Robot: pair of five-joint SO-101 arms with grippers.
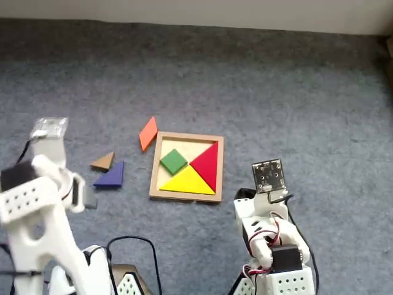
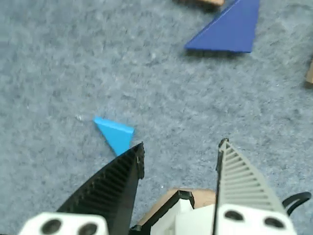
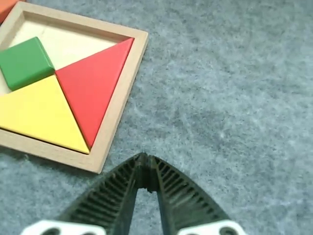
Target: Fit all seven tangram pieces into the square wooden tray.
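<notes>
The light blue triangle (image 2: 116,134) is lying toward the table's left edge, beside the spread fingers of the left gripper (image 2: 182,144); on closing, it risks being nudged away, not pinched. The right gripper (image 3: 147,159), fingers pressed together, is being held beside the tray (image 3: 117,122).

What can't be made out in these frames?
Left wrist view: the brown piece is cut off by the frame edge, so its shape is unclear.
Right wrist view: the orange piece is cut off at the corner, and part of the tray runs past the edge.
High view: the left arm covers the carpet beside the blue triangle.
</notes>
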